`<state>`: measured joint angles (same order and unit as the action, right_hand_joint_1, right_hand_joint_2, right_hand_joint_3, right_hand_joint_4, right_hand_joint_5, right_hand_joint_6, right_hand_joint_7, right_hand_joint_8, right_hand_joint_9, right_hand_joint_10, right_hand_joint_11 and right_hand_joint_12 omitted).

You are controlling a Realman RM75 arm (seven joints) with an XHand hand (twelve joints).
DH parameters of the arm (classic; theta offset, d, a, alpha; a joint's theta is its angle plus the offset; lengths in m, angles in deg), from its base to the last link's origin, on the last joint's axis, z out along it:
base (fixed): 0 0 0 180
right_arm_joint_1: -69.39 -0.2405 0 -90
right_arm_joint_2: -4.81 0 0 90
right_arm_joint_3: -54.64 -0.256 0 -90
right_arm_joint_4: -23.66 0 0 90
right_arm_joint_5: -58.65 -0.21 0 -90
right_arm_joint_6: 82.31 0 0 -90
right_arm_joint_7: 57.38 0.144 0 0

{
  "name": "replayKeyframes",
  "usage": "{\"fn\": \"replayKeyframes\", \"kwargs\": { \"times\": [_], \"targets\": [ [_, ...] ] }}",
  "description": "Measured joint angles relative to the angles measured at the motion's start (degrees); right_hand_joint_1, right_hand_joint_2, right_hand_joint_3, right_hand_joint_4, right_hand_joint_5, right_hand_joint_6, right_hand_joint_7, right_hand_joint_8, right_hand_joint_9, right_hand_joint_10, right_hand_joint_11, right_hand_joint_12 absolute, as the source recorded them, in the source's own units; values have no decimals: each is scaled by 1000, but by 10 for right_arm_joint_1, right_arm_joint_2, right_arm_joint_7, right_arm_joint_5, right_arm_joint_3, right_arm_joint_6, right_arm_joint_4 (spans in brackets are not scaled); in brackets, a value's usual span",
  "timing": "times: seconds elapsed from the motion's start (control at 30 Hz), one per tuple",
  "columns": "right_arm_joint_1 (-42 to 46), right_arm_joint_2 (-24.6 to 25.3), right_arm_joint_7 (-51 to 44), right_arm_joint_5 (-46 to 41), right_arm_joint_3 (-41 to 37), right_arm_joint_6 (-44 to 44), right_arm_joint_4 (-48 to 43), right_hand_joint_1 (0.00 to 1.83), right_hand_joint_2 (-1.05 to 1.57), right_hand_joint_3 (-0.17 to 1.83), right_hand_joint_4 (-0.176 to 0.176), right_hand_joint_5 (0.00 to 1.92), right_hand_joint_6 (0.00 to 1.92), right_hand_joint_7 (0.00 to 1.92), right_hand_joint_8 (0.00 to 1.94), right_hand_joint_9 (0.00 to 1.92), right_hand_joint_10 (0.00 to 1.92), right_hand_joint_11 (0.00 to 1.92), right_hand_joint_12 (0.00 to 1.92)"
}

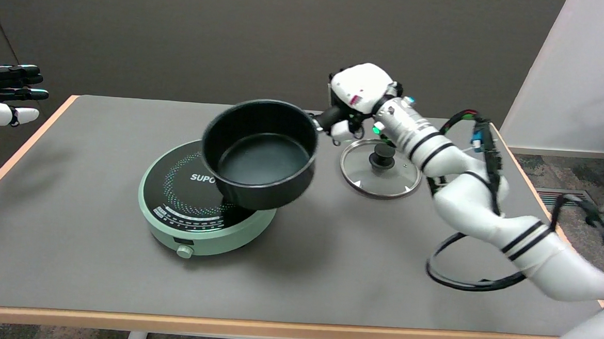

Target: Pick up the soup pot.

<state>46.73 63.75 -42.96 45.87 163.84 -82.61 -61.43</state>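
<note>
My right hand (pixel 354 102) grips the handle of the black soup pot (pixel 259 154), tilted in the air above the green induction cooker (pixel 204 216), so the pick-up looks essentially done.

Induction cooker (pixel 196 210) sits on the tabletop (pixel 70 260), left of centre, its knob facing the near edge. Soup pot (pixel 259 154) is above the cooker's right rear part — tilted, open side toward the camera, overlapping the cooker in view; whether it touches the plate, cannot tell. Pot's handle (pixel 327 118) runs back and right into the right hand (pixel 357 97), which grips it behind the pot. Lid (pixel 381 167) lies flat on the tabletop, right of the pot, knob up — just below the hand, with the arm passing over its right rim.
</note>
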Motion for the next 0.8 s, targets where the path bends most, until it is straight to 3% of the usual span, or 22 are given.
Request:
{"fn": "replayKeyframes", "kwargs": {
  "times": [0.1,0.23,0.5,0.8],
  "targets": [
    [11,-43,0,-27,7,8,-14,1020,724,1153,-19,1920,1920,1920,1920,1920,1920,1920,1920],
    [33,-92,0,-59,11,18,-30,1036,721,1084,-22,1920,1920,1920,1920,1920,1920,1920,1920],
    [101,-171,1,-116,-19,39,-63,1061,720,1084,-25,1920,1920,1920,1920,1920,1920,1920,1920],
    [204,-213,1,-150,-123,66,-100,1057,730,1112,-26,1920,1920,1920,1920,1920,1920,1920,1920]
  ]
}}
